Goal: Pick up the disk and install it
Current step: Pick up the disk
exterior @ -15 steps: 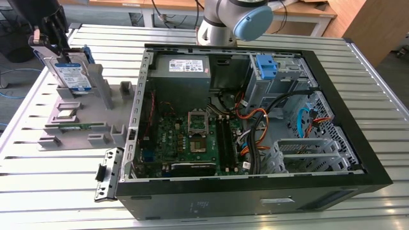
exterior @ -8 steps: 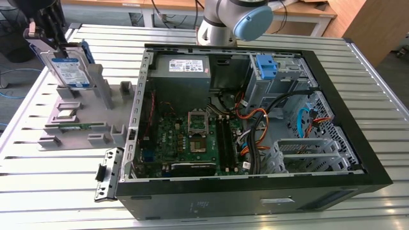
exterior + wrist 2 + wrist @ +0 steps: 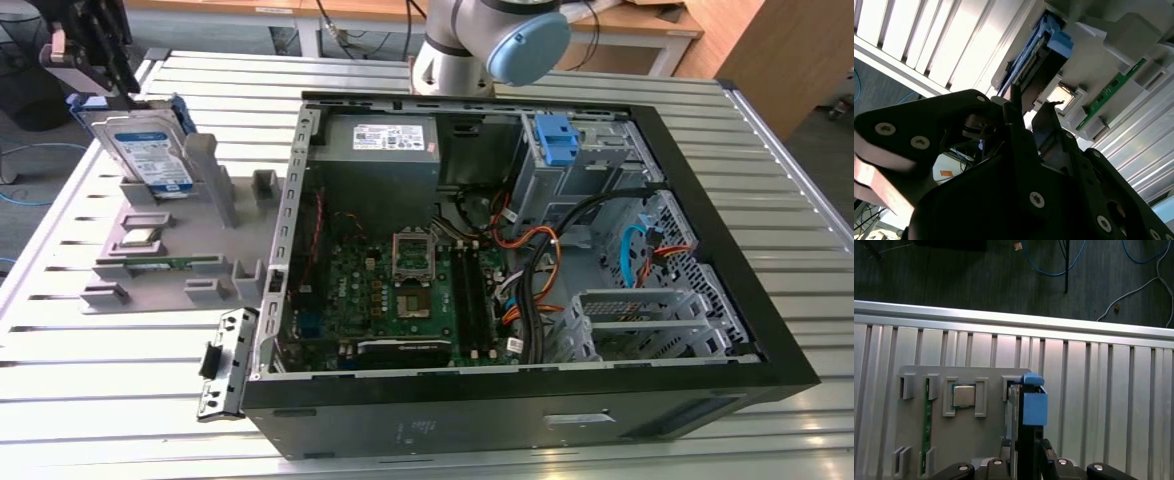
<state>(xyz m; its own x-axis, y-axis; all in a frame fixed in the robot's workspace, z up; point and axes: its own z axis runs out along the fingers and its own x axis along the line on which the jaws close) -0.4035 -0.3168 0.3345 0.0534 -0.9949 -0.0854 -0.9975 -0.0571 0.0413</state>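
The disk point(image 3: 144, 152) stands on edge in a slot of the grey holder plate point(image 3: 200, 240), at the exterior view's left; it is silver with a white-and-blue label and blue rails. My gripper point(image 3: 123, 88) is at its top edge. In the second wrist view the gripper point(image 3: 1031, 107) has its fingers point(image 3: 1013, 102) apart, with the disk point(image 3: 1040, 52) between the tips. The first wrist view looks along the disk's blue rail point(image 3: 1034, 407), which runs into the gripper point(image 3: 1026, 446). The gripper is partly closed and holds the disk.
An open computer case point(image 3: 747, 330) lies at the exterior view's right, with the motherboard point(image 3: 400, 290), cables, a grey power supply point(image 3: 380, 140) and a blue bracket point(image 3: 553, 136) in the drive bay. The holder plate also carries a chip point(image 3: 964, 395) and a green memory stick point(image 3: 926, 425).
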